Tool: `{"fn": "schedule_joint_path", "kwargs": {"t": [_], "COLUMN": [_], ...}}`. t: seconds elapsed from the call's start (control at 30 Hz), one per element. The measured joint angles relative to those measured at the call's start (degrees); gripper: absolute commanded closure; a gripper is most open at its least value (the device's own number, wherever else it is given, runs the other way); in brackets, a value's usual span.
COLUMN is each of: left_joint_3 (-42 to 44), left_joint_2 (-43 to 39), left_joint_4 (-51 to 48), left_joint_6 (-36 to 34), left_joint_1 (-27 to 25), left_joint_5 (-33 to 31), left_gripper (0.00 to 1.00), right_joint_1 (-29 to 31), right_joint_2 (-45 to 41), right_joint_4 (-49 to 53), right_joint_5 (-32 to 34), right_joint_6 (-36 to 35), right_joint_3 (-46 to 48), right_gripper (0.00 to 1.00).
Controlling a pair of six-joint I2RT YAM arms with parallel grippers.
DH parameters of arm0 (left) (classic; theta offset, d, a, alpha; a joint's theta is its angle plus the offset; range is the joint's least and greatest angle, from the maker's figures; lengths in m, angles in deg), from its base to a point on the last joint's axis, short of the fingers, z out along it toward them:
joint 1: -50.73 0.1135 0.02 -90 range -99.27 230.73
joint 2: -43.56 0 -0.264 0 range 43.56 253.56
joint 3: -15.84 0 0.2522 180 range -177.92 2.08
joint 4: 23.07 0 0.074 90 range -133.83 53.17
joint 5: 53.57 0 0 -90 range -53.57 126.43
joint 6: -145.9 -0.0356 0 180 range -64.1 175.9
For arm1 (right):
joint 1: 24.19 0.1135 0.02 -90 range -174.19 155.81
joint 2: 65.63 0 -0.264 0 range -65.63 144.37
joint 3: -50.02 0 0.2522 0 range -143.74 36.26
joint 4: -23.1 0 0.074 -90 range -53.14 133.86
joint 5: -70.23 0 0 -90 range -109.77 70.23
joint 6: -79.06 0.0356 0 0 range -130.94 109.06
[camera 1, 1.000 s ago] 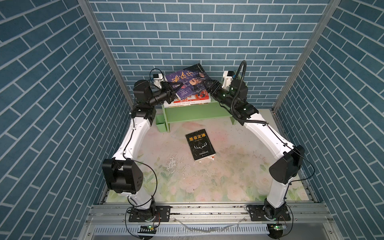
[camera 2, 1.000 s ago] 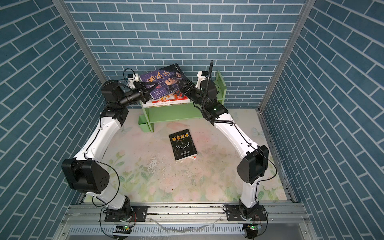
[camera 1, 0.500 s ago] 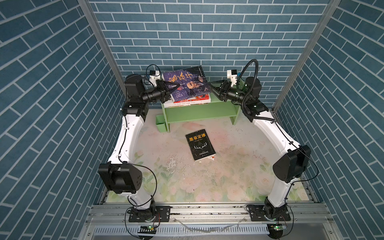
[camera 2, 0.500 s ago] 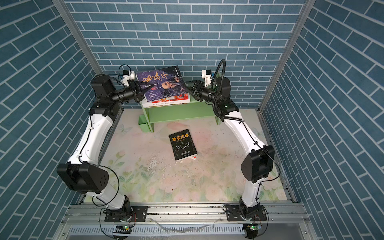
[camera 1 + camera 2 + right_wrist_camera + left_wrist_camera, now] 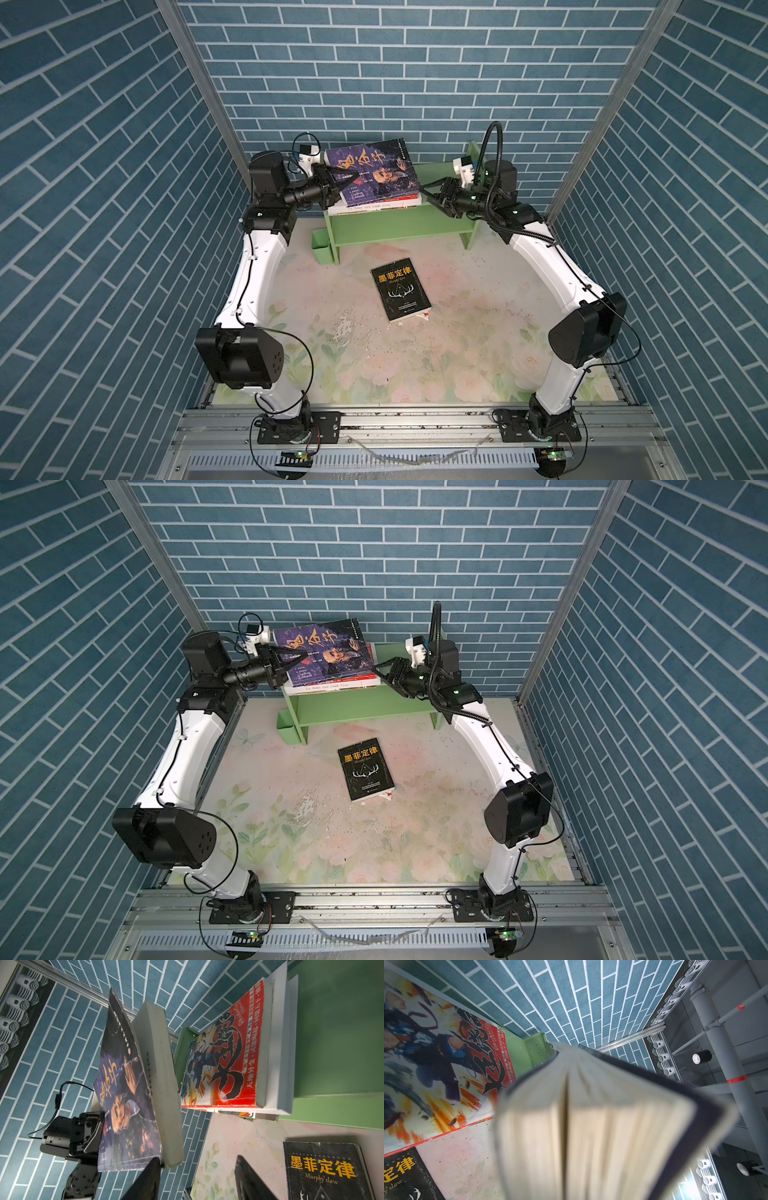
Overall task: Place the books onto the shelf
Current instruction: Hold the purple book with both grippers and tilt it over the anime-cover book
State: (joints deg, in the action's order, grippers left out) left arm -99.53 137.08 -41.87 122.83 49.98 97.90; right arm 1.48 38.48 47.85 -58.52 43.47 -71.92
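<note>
A purple-covered book (image 5: 374, 170) (image 5: 328, 650) hangs tilted just above a stack of books (image 5: 382, 203) lying on the top tier of the light-green shelf (image 5: 395, 224) (image 5: 353, 706). My left gripper (image 5: 343, 185) (image 5: 291, 663) is shut on its left edge. In the left wrist view the book's page edge (image 5: 591, 1126) hides the fingers. My right gripper (image 5: 430, 195) (image 5: 380, 673) (image 5: 197, 1159) stands open at the book's right corner with nothing between its fingers. The purple book (image 5: 128, 1095) floats apart from the red-covered top book (image 5: 224, 1059). A black book (image 5: 401, 289) (image 5: 365, 769) lies flat on the floor.
A small green cup (image 5: 322, 247) (image 5: 286, 727) lies against the shelf's left leg. The right side panel (image 5: 473, 156) stands up behind my right wrist. Brick walls close in the back and both sides. The shelf's lower tier holds nothing.
Both arms have swung outward. The left gripper has carried the purple book slightly left and turned it a little straighter over the stack. The right gripper has backed off to the book's right corner.
</note>
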Motion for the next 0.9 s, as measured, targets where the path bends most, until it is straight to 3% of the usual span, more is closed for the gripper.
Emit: {"fn": "schedule_joint_path", "kwargs": {"t": [0.27, 0.6, 0.9], "left_joint_3": [1.4, 1.9, 2.4], "left_joint_2": [0.0, 0.0, 0.0], "left_joint_4": [1.8, 7.5, 8.6], "left_joint_6": [1.9, 6.0, 7.2], "left_joint_1": [0.0, 0.0, 0.0], "left_joint_5": [0.9, 2.5, 2.9], "left_gripper": [0.79, 0.78, 0.76], "right_joint_1": [-0.1, -0.1, -0.1], "right_joint_2": [0.0, 1.0, 3.1], "right_joint_4": [-13.1, -13.3, -13.2], "right_joint_5": [-5.9, -6.9, -6.6], "right_joint_6": [6.6, 8.4, 10.0], "right_joint_3": [1.9, 1.8, -0.2], "right_gripper": [0.40, 0.43, 0.68]}}
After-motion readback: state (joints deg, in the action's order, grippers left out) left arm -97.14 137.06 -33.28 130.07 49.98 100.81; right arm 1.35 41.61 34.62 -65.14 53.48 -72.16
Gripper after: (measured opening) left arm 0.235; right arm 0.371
